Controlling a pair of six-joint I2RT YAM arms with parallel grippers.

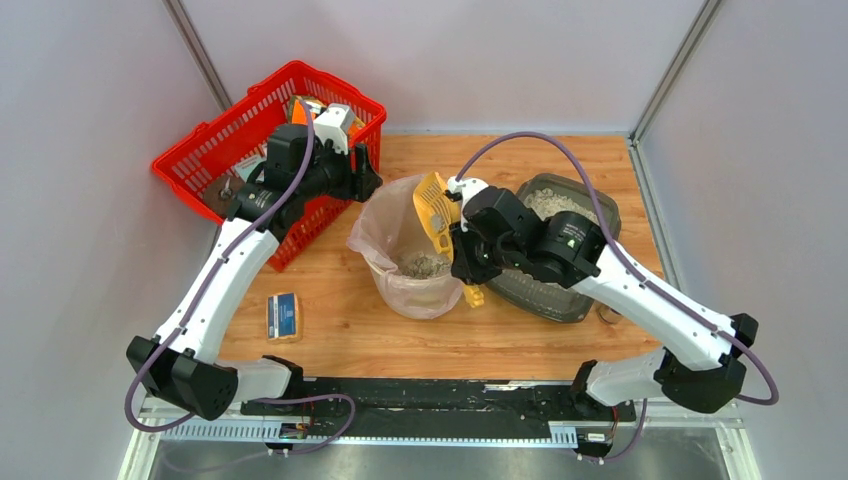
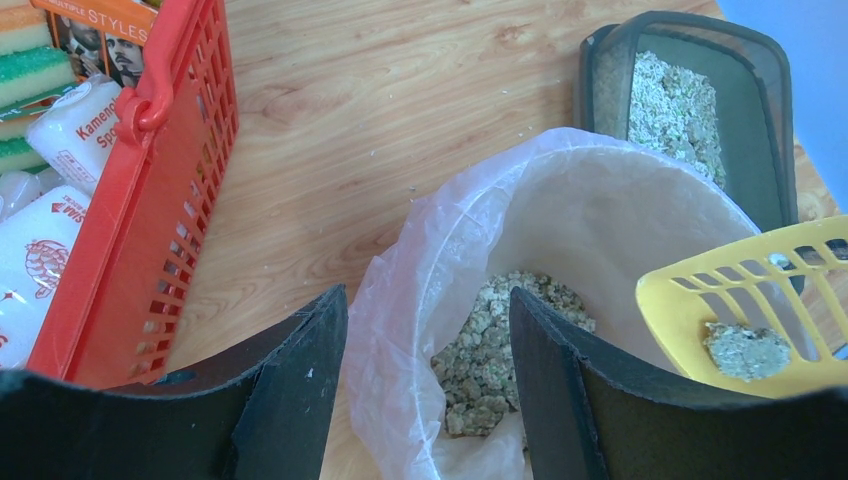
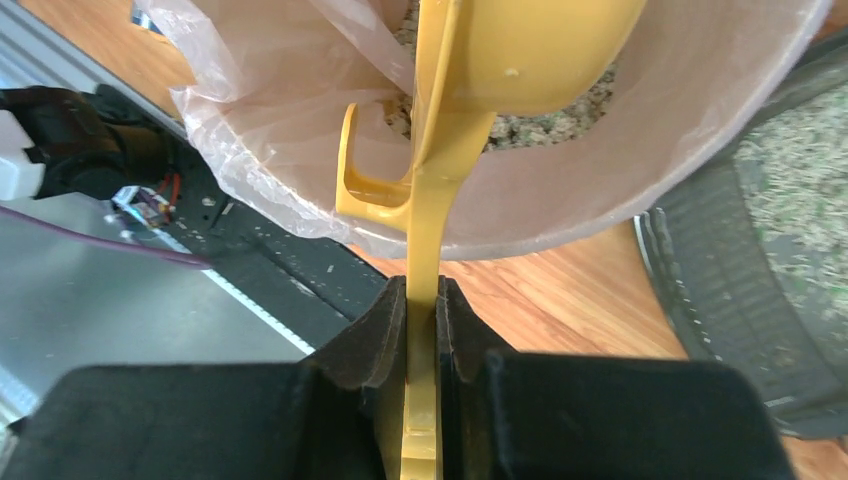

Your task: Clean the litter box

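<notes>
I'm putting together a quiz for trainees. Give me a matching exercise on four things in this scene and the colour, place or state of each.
Things:
1 scoop
2 litter box
3 basket
4 bin

States:
A red, far left
B lined with a clear bag
C clamped in the right tool
D dark grey, right of the bin

Pairs: 1-C, 2-D, 3-A, 4-B

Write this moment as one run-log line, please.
right gripper: shut on scoop | scoop: over bin, holds clump | left gripper: open, near bin rim | litter box: beside bin
</notes>
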